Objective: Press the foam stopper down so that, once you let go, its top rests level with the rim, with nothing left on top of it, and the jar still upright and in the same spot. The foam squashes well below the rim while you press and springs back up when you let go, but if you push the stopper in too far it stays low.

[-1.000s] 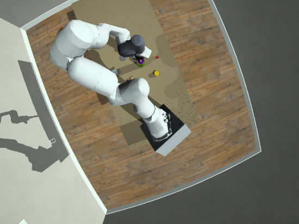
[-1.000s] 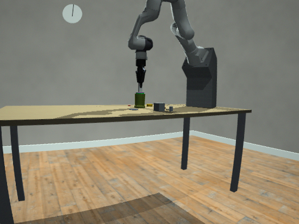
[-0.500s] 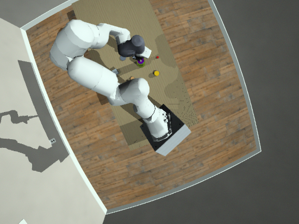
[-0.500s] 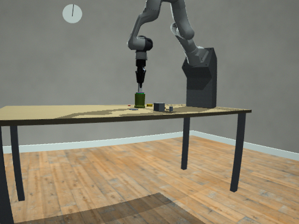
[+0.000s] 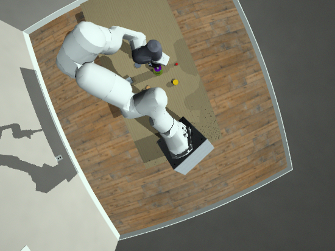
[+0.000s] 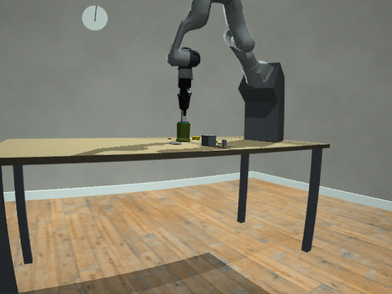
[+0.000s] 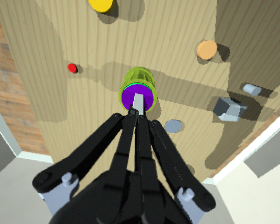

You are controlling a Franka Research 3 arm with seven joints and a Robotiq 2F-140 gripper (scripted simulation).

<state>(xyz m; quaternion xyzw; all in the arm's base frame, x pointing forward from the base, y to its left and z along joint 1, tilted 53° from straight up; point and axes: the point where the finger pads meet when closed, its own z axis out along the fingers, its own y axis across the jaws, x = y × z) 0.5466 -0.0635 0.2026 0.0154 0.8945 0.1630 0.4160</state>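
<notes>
Two closed end effector (image 7: 138, 103) fingers touch the purple stopper (image 7: 131, 94).

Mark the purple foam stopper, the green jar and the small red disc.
Purple foam stopper (image 7: 128, 96), wrist view, its top face.
Green jar (image 6: 183, 132), exterior view, its side wall.
Small red disc (image 7: 72, 67), wrist view, its middle.

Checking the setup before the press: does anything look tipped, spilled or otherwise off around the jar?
Nothing stands out. The green jar stands upright on the table, its purple stopper seated in the mouth. The shut pincer points straight down over the stopper. The small pieces nearby lie apart from the jar, none on top of it.
</notes>
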